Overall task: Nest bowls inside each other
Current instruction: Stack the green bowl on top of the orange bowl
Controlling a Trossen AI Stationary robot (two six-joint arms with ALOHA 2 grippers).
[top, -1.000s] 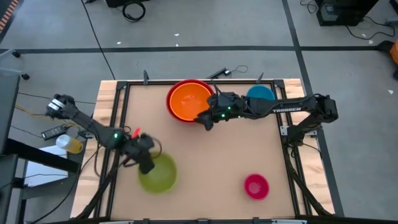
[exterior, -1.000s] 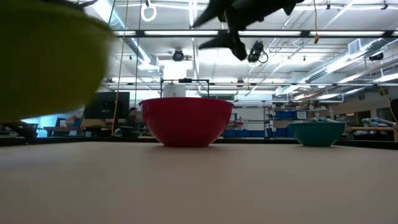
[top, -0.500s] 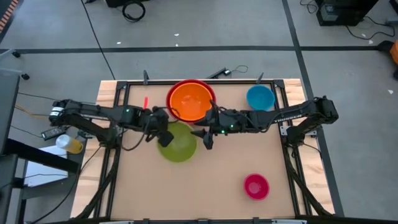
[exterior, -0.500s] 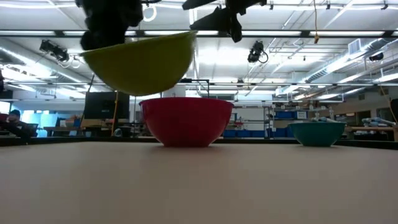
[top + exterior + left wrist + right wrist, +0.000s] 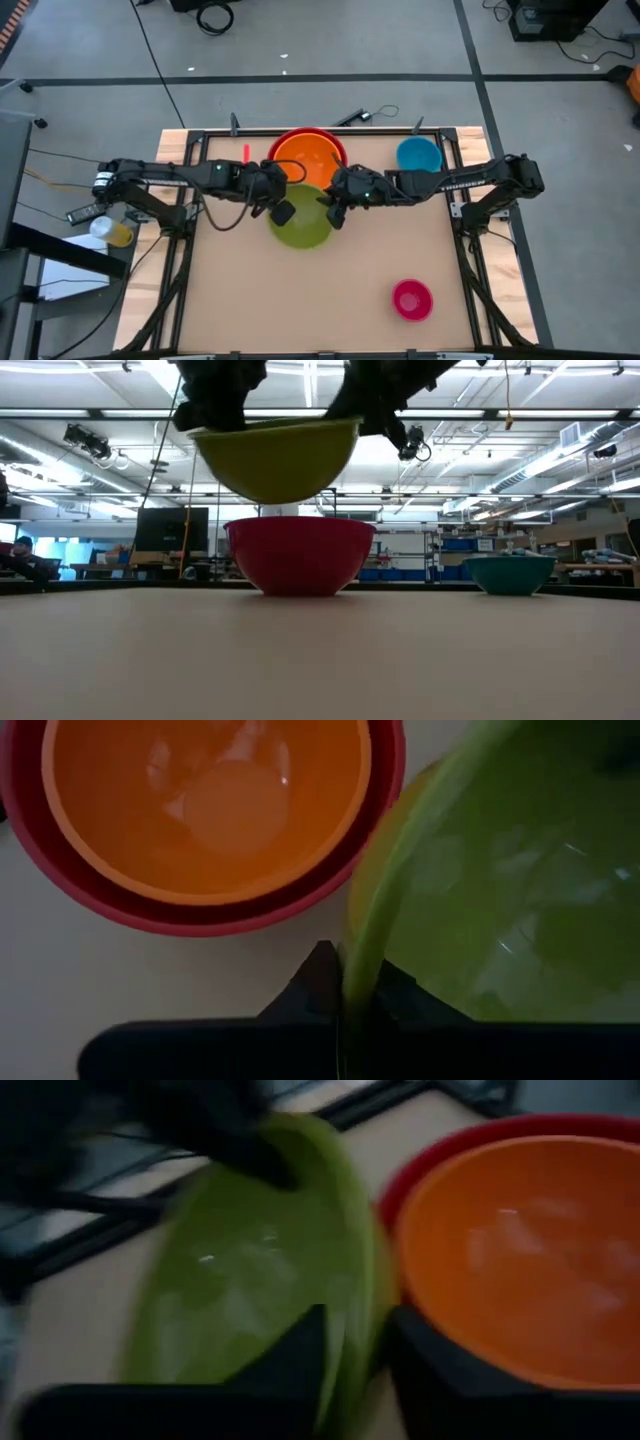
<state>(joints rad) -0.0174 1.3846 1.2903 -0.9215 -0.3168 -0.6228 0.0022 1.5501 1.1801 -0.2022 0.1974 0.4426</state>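
A yellow-green bowl hangs in the air near the table's middle, just on the near side of the red bowl. The orange bowl sits nested inside the red bowl. My left gripper is shut on the yellow-green bowl's left rim. My right gripper is closing over its right rim. A blue bowl stands on the table at the far right. A pink bowl stands at the near right. My left gripper pinches the yellow-green bowl's rim on the bowl's left side, one finger inside the bowl and one outside. It comes slanting down from the table's left. The bowl is lifted clear, its mouth up and nearly level. My right gripper has the bowl's right rim between its fingers, one inside and one outside, and the rim does not yet fill the gap. It comes slanting down from the table's right.
The raised black frame runs round the tabletop. A small red thing is fixed to my left arm. A yellow bottle stands off the table's left side. There is free room on the near half of the table.
My left gripper has carried the yellow-green bowl up and from the near left toward the table's middle, and is still moving beside the red bowl. The bowl has gone from tilted to nearly level. My right gripper has rolled, come slightly nearer and begun closing over the bowl's right rim.
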